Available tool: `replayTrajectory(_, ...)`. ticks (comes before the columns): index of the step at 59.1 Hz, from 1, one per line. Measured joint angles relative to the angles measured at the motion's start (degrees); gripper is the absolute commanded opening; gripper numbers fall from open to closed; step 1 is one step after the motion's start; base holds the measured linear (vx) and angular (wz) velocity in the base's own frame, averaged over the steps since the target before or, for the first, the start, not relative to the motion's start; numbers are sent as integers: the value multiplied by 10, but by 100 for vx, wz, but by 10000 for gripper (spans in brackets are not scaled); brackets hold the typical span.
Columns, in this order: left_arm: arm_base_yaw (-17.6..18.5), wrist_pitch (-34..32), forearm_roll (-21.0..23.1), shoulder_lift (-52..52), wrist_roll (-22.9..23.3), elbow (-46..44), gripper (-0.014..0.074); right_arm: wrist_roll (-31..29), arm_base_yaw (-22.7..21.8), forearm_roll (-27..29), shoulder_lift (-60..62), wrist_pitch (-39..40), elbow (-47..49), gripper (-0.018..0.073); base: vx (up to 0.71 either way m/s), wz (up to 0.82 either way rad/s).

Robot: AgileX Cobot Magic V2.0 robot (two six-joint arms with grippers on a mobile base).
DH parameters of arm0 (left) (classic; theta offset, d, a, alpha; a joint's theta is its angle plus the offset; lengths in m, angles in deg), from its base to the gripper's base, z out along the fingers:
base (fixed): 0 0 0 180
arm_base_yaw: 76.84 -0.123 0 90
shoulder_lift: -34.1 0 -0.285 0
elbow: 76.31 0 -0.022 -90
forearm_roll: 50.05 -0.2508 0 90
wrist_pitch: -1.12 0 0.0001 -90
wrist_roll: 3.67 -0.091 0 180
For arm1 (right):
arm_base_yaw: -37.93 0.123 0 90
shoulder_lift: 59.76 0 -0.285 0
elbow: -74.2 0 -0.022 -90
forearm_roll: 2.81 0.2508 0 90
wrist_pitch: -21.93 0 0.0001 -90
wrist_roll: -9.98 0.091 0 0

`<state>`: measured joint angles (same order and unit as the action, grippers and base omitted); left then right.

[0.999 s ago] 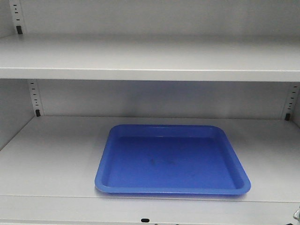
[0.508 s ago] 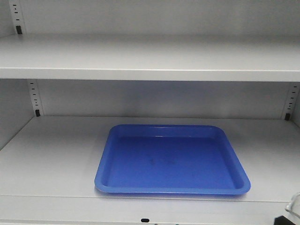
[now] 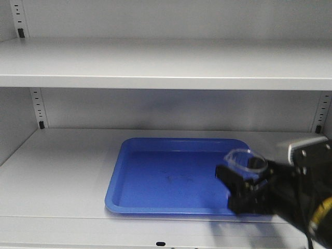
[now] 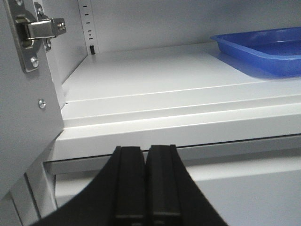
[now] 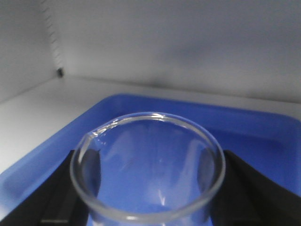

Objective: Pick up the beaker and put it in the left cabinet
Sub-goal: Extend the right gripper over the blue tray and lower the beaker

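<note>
The beaker is held upright, mouth upward and long axis vertical, clamped between the jaws of the right gripper above the front right corner of the blue tray, which lies on the lower shelf of the left cabinet. Its spout is resolved in the exterior front-facing view, at the rim's left. The left gripper, jaws pressed together on nothing, is shown only by its own wrist view, below the shelf's front edge, left of the tray.

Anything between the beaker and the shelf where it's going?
Nothing visible. The right gripper holds the beaker over the right front corner of the blue tray on the cabinet shelf; the tray is empty.
</note>
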<state>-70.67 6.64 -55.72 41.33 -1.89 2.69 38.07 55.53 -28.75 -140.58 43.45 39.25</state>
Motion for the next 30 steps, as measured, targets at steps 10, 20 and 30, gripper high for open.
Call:
replayTrajectory(10, 0, 0, 0, 0, 0, 0, -8, 2, -23, 18, -126, 47, 68, -4, 0, 0)
replayTrajectory(20, 0, 0, 0, 0, 0, 0, -8, 14, -24, 0, -216, 62, 132, -4, 0, 0)
replayTrajectory(30, 0, 0, 0, 0, 0, 0, -8, 4, -24, -33, -291, 62, 189, 1, 0, 0)
